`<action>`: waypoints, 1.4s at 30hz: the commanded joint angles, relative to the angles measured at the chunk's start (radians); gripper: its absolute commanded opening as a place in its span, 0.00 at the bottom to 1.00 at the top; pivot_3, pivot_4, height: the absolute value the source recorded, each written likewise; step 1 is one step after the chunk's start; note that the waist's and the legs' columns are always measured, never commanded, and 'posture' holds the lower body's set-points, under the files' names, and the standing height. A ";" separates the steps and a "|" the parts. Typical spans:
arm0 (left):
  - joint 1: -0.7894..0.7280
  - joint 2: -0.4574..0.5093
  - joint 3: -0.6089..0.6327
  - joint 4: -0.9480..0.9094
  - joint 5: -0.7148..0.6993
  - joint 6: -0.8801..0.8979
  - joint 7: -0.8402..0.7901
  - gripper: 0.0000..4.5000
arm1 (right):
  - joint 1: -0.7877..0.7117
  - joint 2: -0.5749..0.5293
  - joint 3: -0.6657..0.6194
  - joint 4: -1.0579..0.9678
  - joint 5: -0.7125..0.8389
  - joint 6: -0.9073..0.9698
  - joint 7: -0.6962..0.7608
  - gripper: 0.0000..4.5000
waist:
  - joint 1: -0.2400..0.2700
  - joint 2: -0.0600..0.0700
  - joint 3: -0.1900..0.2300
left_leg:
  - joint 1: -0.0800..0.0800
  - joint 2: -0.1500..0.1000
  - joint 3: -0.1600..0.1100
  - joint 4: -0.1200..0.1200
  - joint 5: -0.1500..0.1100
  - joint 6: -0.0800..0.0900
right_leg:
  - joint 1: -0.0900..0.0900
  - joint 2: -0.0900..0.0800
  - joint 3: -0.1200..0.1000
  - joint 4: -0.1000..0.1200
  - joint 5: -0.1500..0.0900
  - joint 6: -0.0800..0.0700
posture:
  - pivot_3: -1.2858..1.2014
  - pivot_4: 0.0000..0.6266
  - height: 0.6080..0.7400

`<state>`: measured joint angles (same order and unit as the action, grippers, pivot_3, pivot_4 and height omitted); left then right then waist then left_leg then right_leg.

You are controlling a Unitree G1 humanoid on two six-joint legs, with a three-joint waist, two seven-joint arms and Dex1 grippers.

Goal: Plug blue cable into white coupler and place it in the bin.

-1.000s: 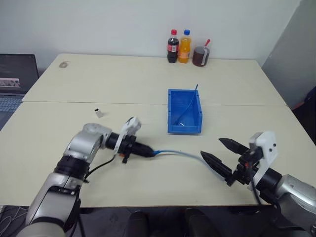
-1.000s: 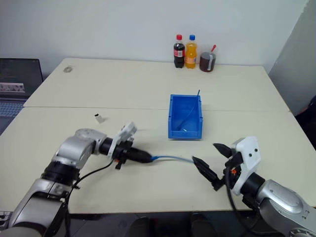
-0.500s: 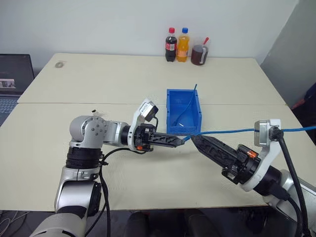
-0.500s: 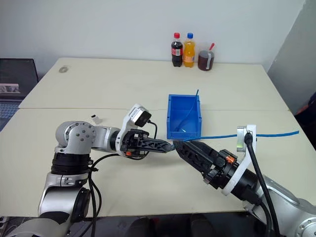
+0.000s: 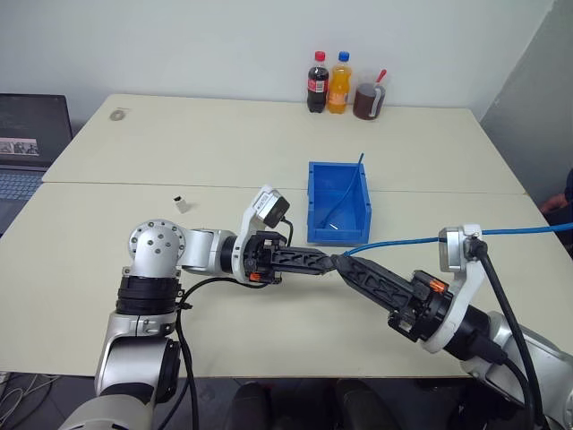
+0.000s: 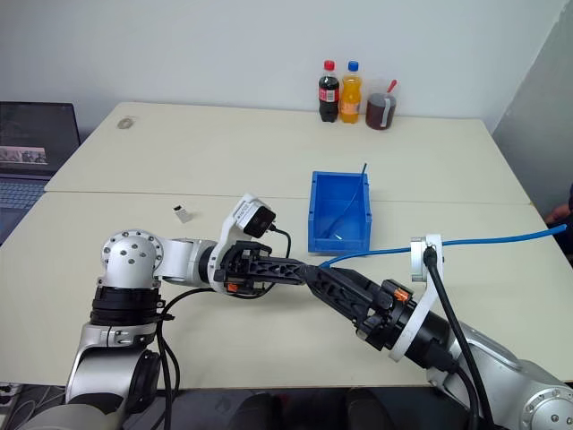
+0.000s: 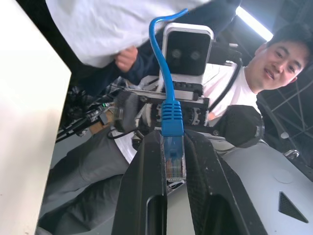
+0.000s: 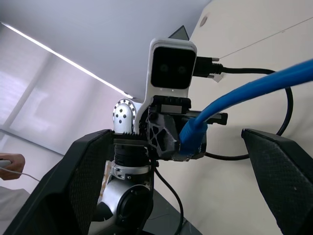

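My left gripper [image 5: 329,262] is held above the table and is shut on the plug of the blue cable [image 5: 394,240]; the plug [image 7: 172,147] sits clamped between its two fingers. From there the cable stretches through the air to the right and leaves the view. Pointing at that plug, my right gripper [image 5: 346,266] meets the left one tip to tip; its fingers [image 8: 93,166] stand wide apart, open, with the left one's tip between them. The white coupler [image 5: 182,202] lies on the table behind the left arm. The bin [image 5: 336,235] stands just beyond both grippers.
A second thin blue cable [image 5: 341,197] lies inside the bin, one end sticking up over its far wall. Two bottles [image 5: 327,82] and a dark cup [image 5: 365,100] stand at the table's far edge. A laptop [image 5: 27,134] is at the far left. A person [image 7: 274,54] is at the right side of the table.
My left gripper has lifted the cable's plug off the table and rolled. The right gripper has swung in to meet it. The cable now hangs stretched to the right.
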<state>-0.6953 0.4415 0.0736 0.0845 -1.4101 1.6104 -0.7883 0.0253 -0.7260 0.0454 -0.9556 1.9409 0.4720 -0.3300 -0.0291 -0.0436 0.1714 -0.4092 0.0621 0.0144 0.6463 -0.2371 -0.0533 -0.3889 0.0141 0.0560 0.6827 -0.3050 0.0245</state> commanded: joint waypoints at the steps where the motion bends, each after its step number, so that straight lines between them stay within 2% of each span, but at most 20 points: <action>1: 0.006 0.013 0.006 -0.008 -0.086 0.004 0.048 0.05 | -0.018 0.022 0.010 -0.001 -0.008 -0.029 -0.007 0.79 | 0.000 0.000 0.000 | 0.000 0.000 0.000 0.000 0.000 0.000 | 0.000 0.000 0.000 0.000 0.000 0.000 | 0.52 0.24 1.00; 10: 0.007 0.013 0.005 0.005 -0.166 0.002 0.132 0.05 | -0.027 0.043 0.025 0.007 -0.028 -0.023 -0.014 0.36 | 0.000 0.000 0.000 | -0.001 0.000 -0.001 0.000 0.000 0.000 | 0.000 0.000 -0.002 0.000 0.000 0.000 | 0.52 0.24 1.00; 16: 0.010 0.008 -0.002 0.002 -0.204 -0.013 0.177 0.05 | -0.023 0.032 0.034 -0.005 -0.022 -0.010 0.000 0.03 | 0.000 0.000 0.000 | -0.002 0.000 -0.004 0.000 0.000 0.000 | 0.000 0.000 -0.005 0.000 0.000 0.000 | 0.52 0.24 1.00; 21: 0.033 0.006 0.002 -0.048 -0.217 -0.045 0.199 0.05 | -0.033 0.023 0.034 0.006 -0.013 -0.005 0.013 0.02 | 0.000 0.000 0.000 | -0.004 0.000 -0.007 0.001 0.001 -0.001 | 0.000 0.000 -0.008 0.000 0.000 -0.001 | 0.52 0.24 1.00; 23: 0.044 0.013 0.000 -0.067 -0.216 -0.052 0.192 0.21 | -0.039 0.017 0.032 0.015 -0.013 -0.002 0.016 0.02 | 0.000 0.000 0.000 | -0.004 0.000 -0.007 0.001 0.001 -0.001 | 0.000 0.000 -0.009 0.000 0.002 -0.005 | 0.52 0.24 1.00; 27: 0.051 0.047 -0.005 -0.087 -0.205 -0.038 0.142 0.38 | -0.044 -0.001 0.018 0.036 -0.008 0.007 0.024 0.02 | 0.001 0.000 0.000 | -0.005 -0.001 -0.009 0.001 0.001 -0.002 | 0.000 0.000 -0.010 0.000 0.002 -0.005 | 0.52 0.24 1.00; 29: 0.063 0.098 -0.012 -0.138 -0.155 -0.032 0.063 0.48 | -0.041 -0.019 -0.001 0.058 -0.005 0.018 0.045 0.02 | -0.001 0.001 0.000 | -0.005 -0.001 -0.009 0.001 0.001 -0.002 | 0.000 0.000 -0.010 0.000 0.002 -0.005 | 0.52 0.24 1.00; 32: 0.105 0.244 -0.068 -0.242 0.020 -0.128 -0.127 0.64 | -0.038 -0.058 -0.040 0.103 0.000 0.046 0.097 0.02 | -0.004 0.002 0.000 | -0.005 -0.001 -0.009 0.001 0.001 -0.002 | 0.000 0.000 -0.010 0.000 0.002 -0.005 | 0.52 0.24 1.00; 35: 0.186 0.428 -0.173 -0.331 0.265 -0.360 -0.359 0.78 | -0.030 -0.105 -0.092 0.150 -0.001 0.084 0.160 0.02 | 0.000 0.005 0.001 | -0.003 0.000 -0.007 -0.001 0.001 -0.002 | 0.000 0.001 -0.009 -0.001 0.002 -0.007 | 0.52 0.24 1.00; 37: 0.263 0.491 -0.187 -0.364 0.371 -0.473 -0.405 0.88 | -0.026 -0.129 -0.127 0.182 -0.004 0.104 0.194 0.02 | 0.001 0.007 0.001 | -0.003 0.000 -0.007 -0.001 0.001 -0.002 | -0.001 0.000 -0.010 -0.001 0.002 -0.008 | 0.52 0.24 1.00; 40: 0.443 0.501 -0.101 -0.440 0.521 -0.662 -0.303 0.99 | -0.044 -0.157 -0.172 0.230 -0.002 0.129 0.235 0.02 | 0.003 0.008 0.001 | -0.003 0.001 -0.007 -0.001 0.001 -0.002 | 0.000 -0.002 -0.010 -0.001 0.001 -0.010 | 0.52 0.24 1.00; 42: 0.535 0.427 -0.001 -0.487 0.617 -0.762 -0.118 0.99 | -0.061 -0.168 -0.187 0.248 -0.006 0.147 0.260 0.02 | 0.003 0.008 0.001 | -0.004 0.002 -0.008 -0.001 0.001 -0.002 | 0.000 -0.003 -0.010 -0.001 0.001 -0.010 | 0.52 0.24 1.00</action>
<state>-0.2071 0.9202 -0.0425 -0.3343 -0.8906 0.9714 -1.0633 -0.0142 -0.8783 -0.1004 -0.7079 1.9155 0.6023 -0.1104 -0.0257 -0.0355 0.1723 -0.4134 0.0645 0.0069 0.6453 -0.2360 -0.0549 -0.3892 0.0102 0.0466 0.6813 -0.3039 0.0150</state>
